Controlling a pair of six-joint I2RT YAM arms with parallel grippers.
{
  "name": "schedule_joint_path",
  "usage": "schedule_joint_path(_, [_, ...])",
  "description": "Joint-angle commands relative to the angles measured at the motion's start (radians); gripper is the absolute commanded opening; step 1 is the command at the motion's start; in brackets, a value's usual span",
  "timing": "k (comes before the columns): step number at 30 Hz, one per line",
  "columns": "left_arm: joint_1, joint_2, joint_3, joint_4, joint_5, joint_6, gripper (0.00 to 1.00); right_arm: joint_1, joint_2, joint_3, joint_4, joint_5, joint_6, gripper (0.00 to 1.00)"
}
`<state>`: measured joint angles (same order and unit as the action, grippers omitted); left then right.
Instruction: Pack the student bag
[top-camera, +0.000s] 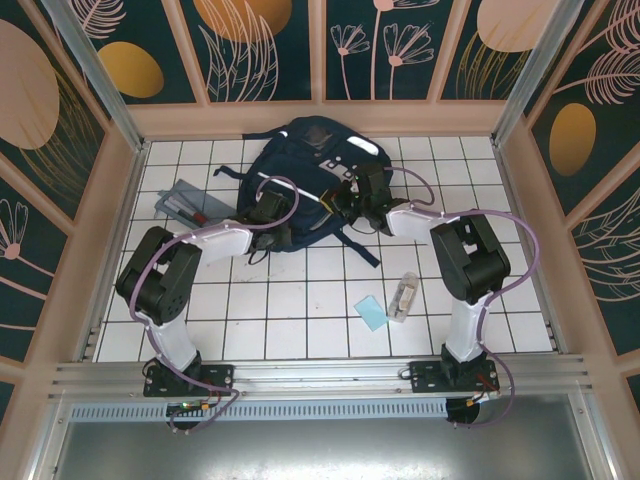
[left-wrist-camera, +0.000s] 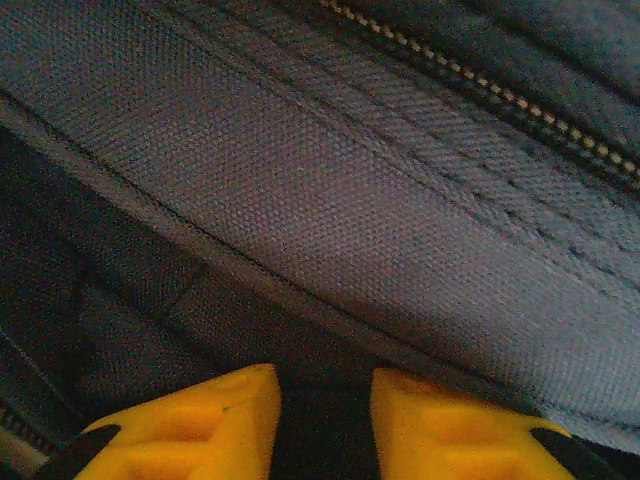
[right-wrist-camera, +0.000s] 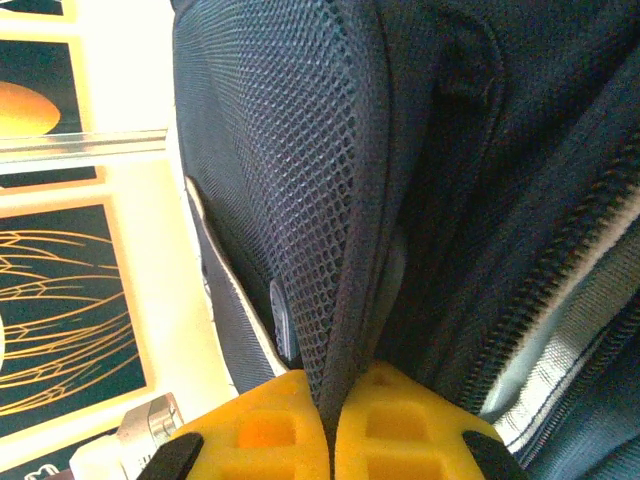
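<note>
Navy student bag (top-camera: 300, 165) with white stripes, yellow right pincer (right-wrist-camera: 332, 425), white gridded table (top-camera: 300, 300), pale-blue card (top-camera: 371, 312)

The student bag (left-wrist-camera: 350, 200) is coarse, matt woven cloth.

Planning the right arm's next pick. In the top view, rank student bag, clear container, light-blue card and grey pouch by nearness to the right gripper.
1. student bag, far centre; the right gripper is pinching its mesh edge.
2. clear container and light-blue card, near side, right of centre; too close to call.
3. grey pouch, far left.
</note>
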<state>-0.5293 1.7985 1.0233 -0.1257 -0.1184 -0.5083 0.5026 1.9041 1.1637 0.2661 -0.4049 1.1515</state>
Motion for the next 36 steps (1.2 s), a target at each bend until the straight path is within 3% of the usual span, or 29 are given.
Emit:
schedule_joint_path(1, [0.005, -0.047, 0.030, -0.149, 0.036, -0.005, 0.40, -0.014, -0.041, 0.028, 0.255, -0.009, 0.030, 0.00])
schedule_joint_path(6, [0.004, -0.157, 0.084, -0.150, 0.180, -0.079, 0.58, -0.013, -0.032, 0.026, 0.267, -0.008, 0.040, 0.00])
schedule_joint_path(11, [-0.005, -0.188, 0.066, -0.087, 0.278, -0.165, 0.63, -0.008, -0.019, 0.023, 0.289, -0.003, 0.059, 0.00])
schedule_joint_path(18, [-0.094, -0.205, 0.128, -0.152, 0.070, -0.107, 0.64, -0.008, 0.002, 0.036, 0.284, -0.008, 0.059, 0.00])
schedule_joint_path(23, [-0.147, -0.138, 0.201, -0.228, -0.092, -0.051, 0.64, -0.006, 0.016, 0.036, 0.304, -0.020, 0.078, 0.00])
schedule_joint_path(30, [-0.174, -0.030, 0.261, -0.262, -0.202, 0.001, 0.63, -0.008, 0.015, 0.034, 0.304, -0.028, 0.086, 0.00])
schedule_joint_path(36, [-0.183, 0.004, 0.252, -0.262, -0.246, 0.026, 0.55, -0.010, 0.020, 0.036, 0.309, -0.029, 0.092, 0.00])
